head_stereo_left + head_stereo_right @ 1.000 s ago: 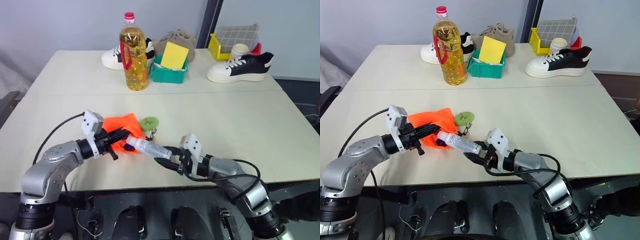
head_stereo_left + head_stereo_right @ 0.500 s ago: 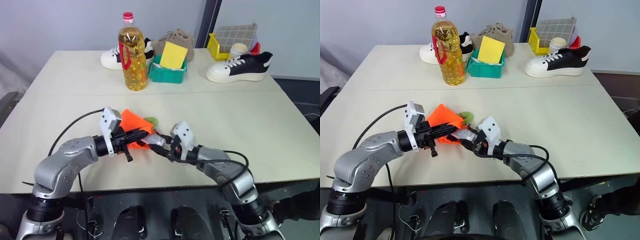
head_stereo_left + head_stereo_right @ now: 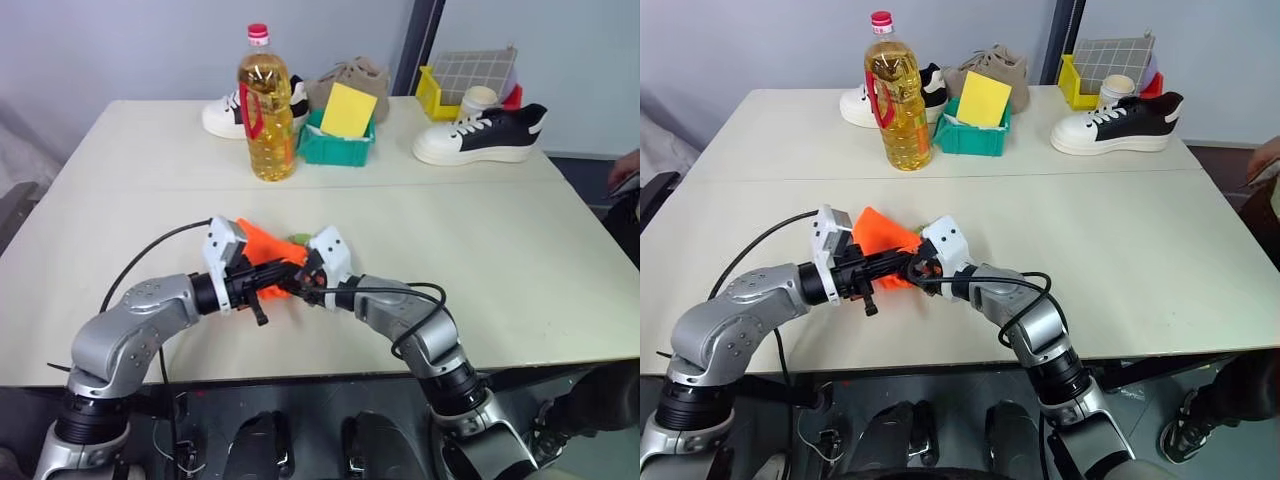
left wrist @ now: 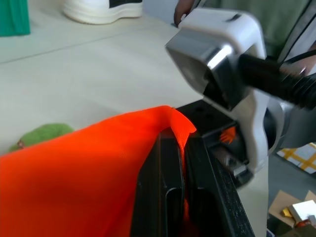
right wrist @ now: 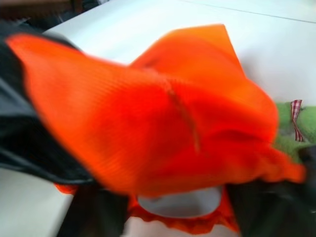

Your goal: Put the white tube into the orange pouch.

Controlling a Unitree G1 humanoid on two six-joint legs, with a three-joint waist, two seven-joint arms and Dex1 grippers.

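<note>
Right wrist view: white tube (image 5: 180, 202) sits in the mouth of the orange pouch (image 5: 163, 118). Left claw (image 4: 177, 197) pinches the pouch's edge above the counter (image 3: 480, 240); right claw (image 3: 923, 272) is partly open.

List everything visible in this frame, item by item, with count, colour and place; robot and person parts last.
Table: one, cream, fills the scene.
Orange pouch: one, near edge, pinched by the left gripper.
White tube: one, whitish end in the pouch mouth.
Green disc: one, beside the pouch.
Oil bottle: one, yellow, far side.
Green bin: one, holding a yellow card.
Shoes: white-black, white, tan, far side.
Yellow bin: one, far right.
Left gripper: shut on pouch.
Right gripper: at pouch mouth.
Person's hand: right edge.
</note>
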